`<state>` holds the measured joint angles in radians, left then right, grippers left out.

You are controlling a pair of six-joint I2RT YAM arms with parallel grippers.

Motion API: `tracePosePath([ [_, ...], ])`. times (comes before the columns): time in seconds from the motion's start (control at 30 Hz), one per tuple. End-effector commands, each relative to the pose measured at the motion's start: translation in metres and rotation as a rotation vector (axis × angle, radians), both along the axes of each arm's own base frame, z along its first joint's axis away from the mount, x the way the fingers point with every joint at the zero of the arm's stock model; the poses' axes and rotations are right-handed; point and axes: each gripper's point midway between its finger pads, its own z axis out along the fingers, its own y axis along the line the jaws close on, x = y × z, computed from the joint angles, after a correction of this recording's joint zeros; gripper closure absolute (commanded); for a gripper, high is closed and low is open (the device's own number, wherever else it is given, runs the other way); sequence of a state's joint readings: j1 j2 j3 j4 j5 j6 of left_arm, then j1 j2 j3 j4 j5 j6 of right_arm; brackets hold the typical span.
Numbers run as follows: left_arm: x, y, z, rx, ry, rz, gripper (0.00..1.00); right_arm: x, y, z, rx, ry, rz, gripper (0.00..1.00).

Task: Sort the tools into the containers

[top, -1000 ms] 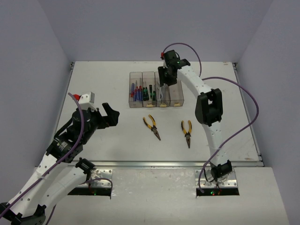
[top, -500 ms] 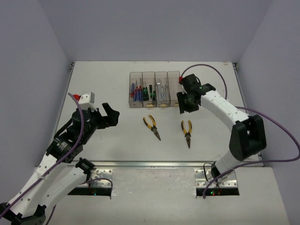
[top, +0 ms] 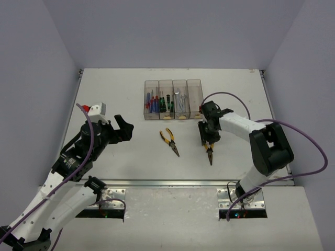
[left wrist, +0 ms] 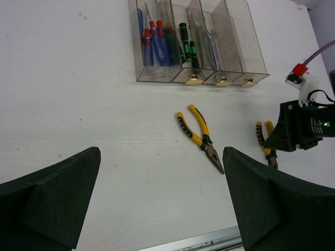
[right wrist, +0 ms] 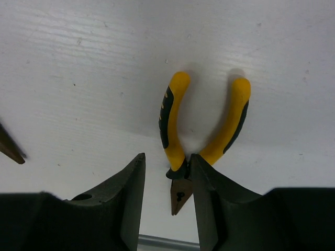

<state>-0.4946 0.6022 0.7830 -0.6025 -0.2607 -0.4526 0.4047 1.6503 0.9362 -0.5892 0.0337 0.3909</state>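
Right arm: a second ago it reached over the far end of the bins, and it has since swung back toward the near side and come down over the right-hand pliers (top: 210, 155)
Right gripper (top: 208, 141): pointing down at the table (top: 115, 89), its jaws parted and nothing lifted
Right wrist view: the two dark fingers (right wrist: 131, 183) of the right gripper (right wrist: 166, 178) stand either side of the pivot of the right-hand pliers (right wrist: 170, 120); the yellow-and-black handles fan away from the camera, and the nose points back between the fingers; I cannot tell whether either pad touches the metal
Right-hand pliers: flat on the table, in front of the right end of the bin row, nose toward the arm bases
Left-hand pliers (top: 169, 141): also flat on the table, well apart from the other pair, handles toward the bins, nose angled to the near right
Bins (top: 194, 94): four clear smoky bins joined in a row at the far middle of the table, yellowish tabs (left wrist: 194, 79) on their near ends
First bin from the left: blue/red-handled screwdrivers (top: 151, 102)
Second bin: thin green/black-handled screwdrivers (top: 165, 102)
Third bin: silver wrenches (top: 180, 102)
Left gripper (top: 123, 128): unmoved since the earlier frames, held above the table's left side, jaws wide apart and holding nothing
Left wrist view: left gripper (left wrist: 159, 172) frames the left-hand pliers (left wrist: 201, 138) and the bins (left wrist: 235, 42) beyond
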Motion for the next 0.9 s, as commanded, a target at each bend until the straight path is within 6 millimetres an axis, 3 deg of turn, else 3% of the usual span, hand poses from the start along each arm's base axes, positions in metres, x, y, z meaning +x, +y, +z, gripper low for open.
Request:
tracePosePath([
  [0.0, 0.006, -0.003, 0.009, -0.017, -0.040, -0.006, 0.00, 0.019, 0.014, -0.008, 0.010, -0.034, 0.006, 0.61],
  [0.13, 0.005, -0.002, 0.010, -0.020, -0.045, -0.005, 0.00, 0.023, 0.009, -0.023, -0.045, -0.002, 0.007, 0.69],
  [0.2, 0.005, -0.002, 0.010, -0.021, -0.046, -0.005, 0.00, 0.021, 0.005, -0.027, -0.082, 0.007, 0.006, 0.81],
  [0.33, 0.006, -0.003, 0.009, -0.019, -0.044, -0.007, 0.00, 0.022, 0.007, -0.015, -0.128, -0.031, 0.024, 1.00],
  [0.5, 0.006, -0.003, 0.009, -0.018, -0.041, -0.008, 0.00, 0.034, 0.034, 0.037, -0.044, -0.176, 0.082, 1.00],
  [0.67, 0.006, -0.003, 0.008, -0.015, -0.038, -0.005, 0.00, 0.079, 0.052, 0.099, -0.026, -0.320, 0.131, 1.00],
  [0.73, 0.006, -0.003, 0.008, -0.014, -0.038, -0.004, 0.00, 0.091, 0.055, 0.104, -0.053, -0.328, 0.173, 1.00],
  [0.8, 0.007, -0.003, 0.007, -0.012, -0.035, -0.002, 0.00, 0.118, 0.066, 0.127, -0.048, -0.399, 0.221, 1.00],
  [0.87, 0.007, -0.003, 0.005, -0.009, -0.029, -0.002, 0.00, 0.147, 0.079, 0.130, -0.058, -0.440, 0.274, 1.00],
])
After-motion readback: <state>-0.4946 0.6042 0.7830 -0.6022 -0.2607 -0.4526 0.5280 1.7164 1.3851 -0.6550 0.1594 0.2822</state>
